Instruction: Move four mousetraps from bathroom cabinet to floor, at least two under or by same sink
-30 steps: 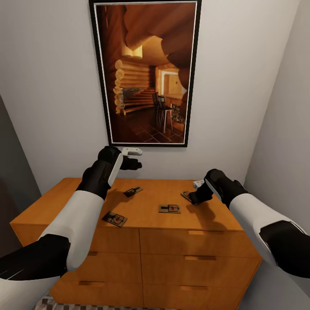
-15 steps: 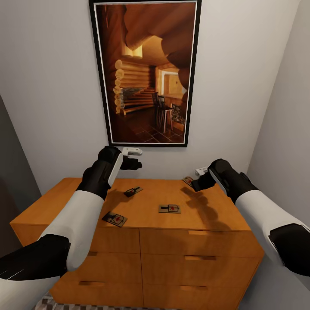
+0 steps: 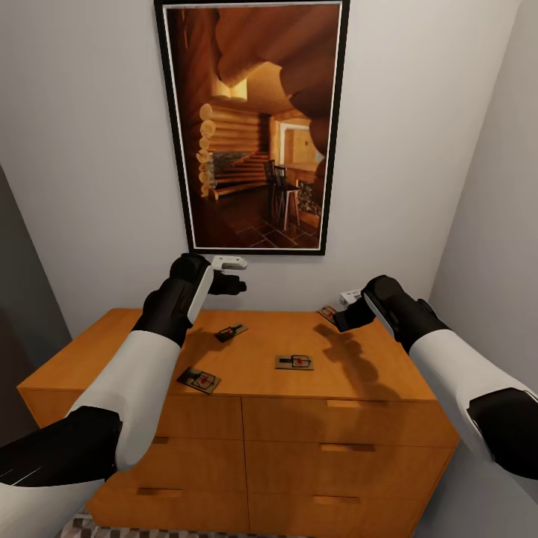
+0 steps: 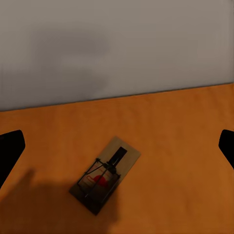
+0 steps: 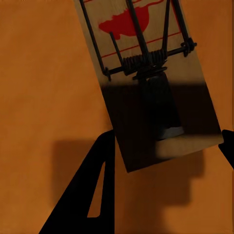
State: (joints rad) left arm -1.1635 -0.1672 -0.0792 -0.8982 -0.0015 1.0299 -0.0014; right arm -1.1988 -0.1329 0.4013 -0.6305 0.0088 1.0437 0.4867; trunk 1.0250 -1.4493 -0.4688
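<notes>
Three mousetraps lie on the flat top of the orange-brown cabinet (image 3: 246, 426): one at the back (image 3: 231, 332), one in the middle (image 3: 294, 362), one near the front edge (image 3: 199, 379). My left gripper (image 3: 236, 283) hovers open above the back trap (image 4: 105, 181), its dark fingers (image 4: 10, 148) spread wide on either side. My right gripper (image 3: 338, 320) is shut on the fourth mousetrap (image 3: 326, 312), held a little above the cabinet's back right corner. In the right wrist view this trap (image 5: 146, 83) sits between the fingers (image 5: 92, 195) and casts a shadow on the wood.
A large framed picture (image 3: 254, 127) hangs on the grey wall right behind the cabinet. A wall closes in on the right (image 3: 501, 246) and a dark surface on the left (image 3: 19, 299). A strip of patterned floor (image 3: 97, 532) shows below the drawers.
My right gripper has lifted its mousetrap off the cabinet top and moved it up and slightly back. The left arm and the other traps have stayed put.
</notes>
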